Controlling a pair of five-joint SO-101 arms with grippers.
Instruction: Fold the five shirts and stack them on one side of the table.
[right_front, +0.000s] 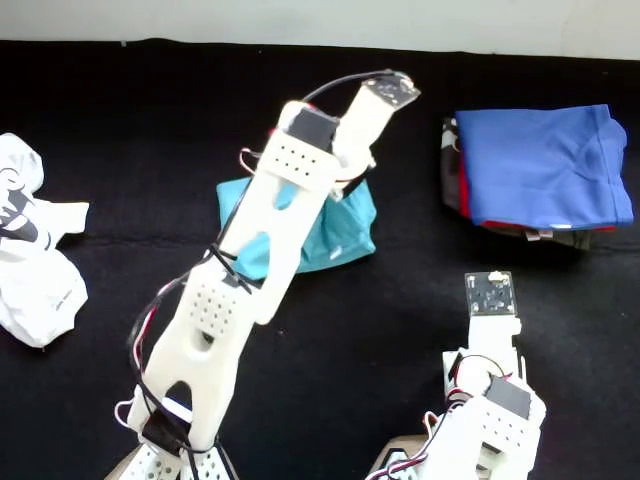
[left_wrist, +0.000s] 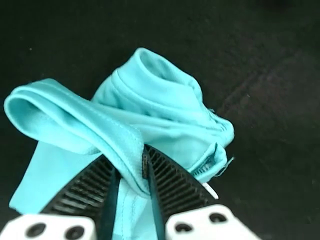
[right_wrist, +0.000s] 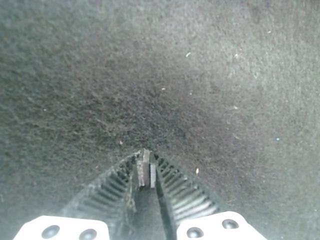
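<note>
Flanking the teal shirt: crumpled white shirt, folded stack.

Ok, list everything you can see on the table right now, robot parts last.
teal shirt: one, teal, mid-table, bunched.
white shirt: one, white, crumpled at the left edge.
stack: one, folded, blue on top with red and dark edges beneath, far right.
table: one, black.
left gripper: one, black fingers, shut on the teal shirt.
right gripper: one, black fingers, shut, empty, over bare table, near right.
</note>
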